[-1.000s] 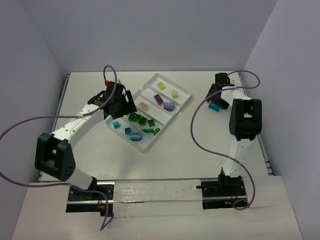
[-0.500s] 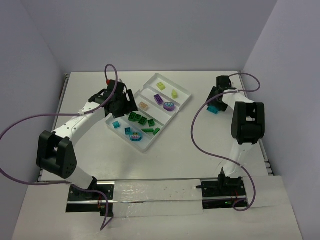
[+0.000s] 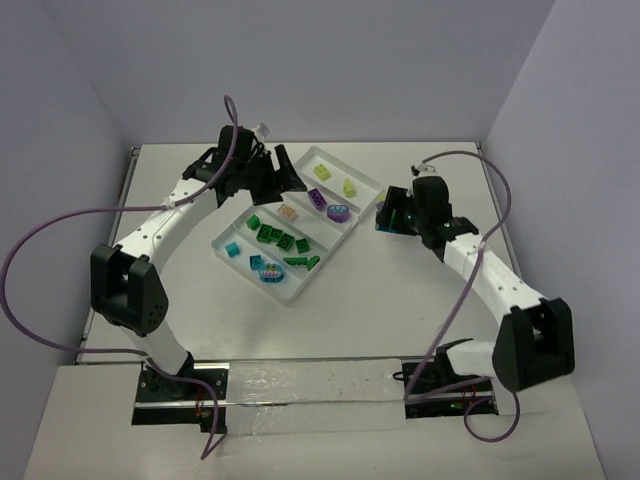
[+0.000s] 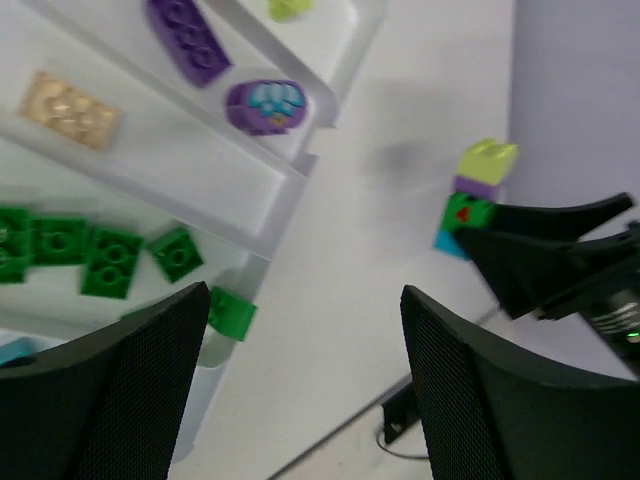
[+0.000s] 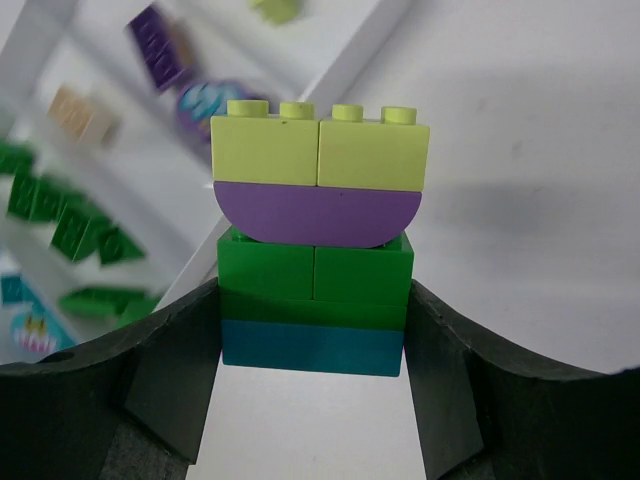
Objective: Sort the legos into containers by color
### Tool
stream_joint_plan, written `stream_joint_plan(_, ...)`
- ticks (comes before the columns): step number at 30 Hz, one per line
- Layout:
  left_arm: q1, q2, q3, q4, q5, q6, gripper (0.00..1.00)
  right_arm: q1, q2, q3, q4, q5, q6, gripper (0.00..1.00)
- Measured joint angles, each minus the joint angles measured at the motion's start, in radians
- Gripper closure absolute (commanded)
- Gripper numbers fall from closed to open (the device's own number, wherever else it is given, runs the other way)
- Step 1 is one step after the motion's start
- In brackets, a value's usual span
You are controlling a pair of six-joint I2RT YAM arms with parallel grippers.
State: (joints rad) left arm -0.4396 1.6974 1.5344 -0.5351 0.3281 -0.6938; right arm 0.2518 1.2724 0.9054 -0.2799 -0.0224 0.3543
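Four-colour lego clump (image 5: 315, 240) clamped in right end effector (image 5: 312, 340), blurred tray (image 5: 335, 70) behind

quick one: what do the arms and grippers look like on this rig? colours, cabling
The left arm and right arm have white links and chunky black joint housings. A purple cable loops loosely along each. The left gripper and right gripper are black, each with two broad tapered fingers with finely dotted inner faces.

legos (image 3: 268, 234) in tray (image 3: 295, 289); stacked clump (image 5: 314, 270) beside
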Motion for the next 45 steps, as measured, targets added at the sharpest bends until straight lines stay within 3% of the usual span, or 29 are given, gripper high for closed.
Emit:
stream_joint_plan(6,-0.005,0.024,-0.004,0.102,0.234,-0.027,0.14,0.081,-0.138,-0.126,0.028,-0.122,-0.047,0.68)
stream_joint_plan(11,-0.061,0.055,-0.004,0.149,0.337,-0.029,0.14,0.128,-0.190,-0.146,0.044,-0.203,-0.081,0.68)
stream_joint_plan(24,-0.167,0.164,-0.004,0.149,0.390,0.006,0.15,0.177,-0.195,-0.145,0.060,-0.281,-0.114,0.68)
stream_joint_plan(33,-0.175,0.201,-0.004,0.161,0.415,0.000,0.25,0.187,-0.195,-0.142,0.059,-0.288,-0.126,0.68)
stream_joint_plan(36,-0.178,0.212,-0.004,0.174,0.427,-0.009,0.33,0.191,-0.195,-0.142,0.059,-0.288,-0.131,0.68)
stream_joint_plan(38,-0.182,0.216,-0.004,0.187,0.437,-0.015,0.52,0.194,-0.195,-0.142,0.059,-0.287,-0.134,0.68)
stream_joint_plan(41,-0.188,0.216,-0.004,0.209,0.451,-0.028,0.98,0.196,-0.193,-0.142,0.057,-0.283,-0.137,0.67)
stream_joint_plan(42,-0.189,0.216,-0.004,0.217,0.456,-0.030,1.00,0.197,-0.193,-0.142,0.056,-0.281,-0.137,0.67)
stream_joint_plan(44,-0.190,0.217,-0.005,0.232,0.462,-0.054,1.00,0.198,-0.193,-0.142,0.052,-0.269,-0.143,0.55)
stream_joint_plan(45,-0.190,0.217,-0.006,0.238,0.461,-0.061,1.00,0.199,-0.193,-0.142,0.053,-0.265,-0.143,0.44)
